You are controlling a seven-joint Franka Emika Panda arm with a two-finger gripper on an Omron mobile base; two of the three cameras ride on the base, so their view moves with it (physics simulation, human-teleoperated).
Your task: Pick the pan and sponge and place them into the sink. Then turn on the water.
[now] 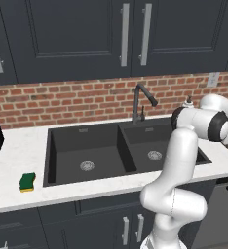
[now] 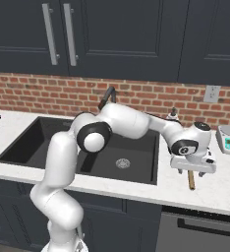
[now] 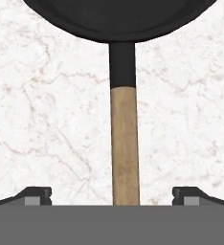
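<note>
**Claw poised over the pan's wooden handle**

The claw (image 3: 112,197) hangs over the white marble desk (image 3: 42,119) to the right of the sink, its jaws spread wide and empty, one dark fingertip (image 3: 35,194) at either side of the pan's tan handle. In the hand view the handle runs straight up the middle toward 12 o'clock, turning from bare wood to a black neck before it meets the round black pan (image 3: 118,19) at the top edge. Whether the fingertips have reached handle height I cannot tell; they stand well clear of the wood on both sides.

My judgement is that the pan will be a stiff, fairly heavy thing with most of its weight out in the bowl, so a grip far down the handle would let it droop or twist. The wood looks smooth and could slip between narrow pads. Closing nearer the black neck, square across the handle, seems the safer hold.

From the right base view the tip of the handle shows under the hand, lying on the desk. The black double sink (image 1: 82,146) lies off at 9 o'clock of the hand, with the gooseneck faucet (image 1: 140,99) behind its divider and no water running. The green-topped sponge (image 1: 27,182) sits on the desk at the sink's far left, well apart from the pan.
</note>
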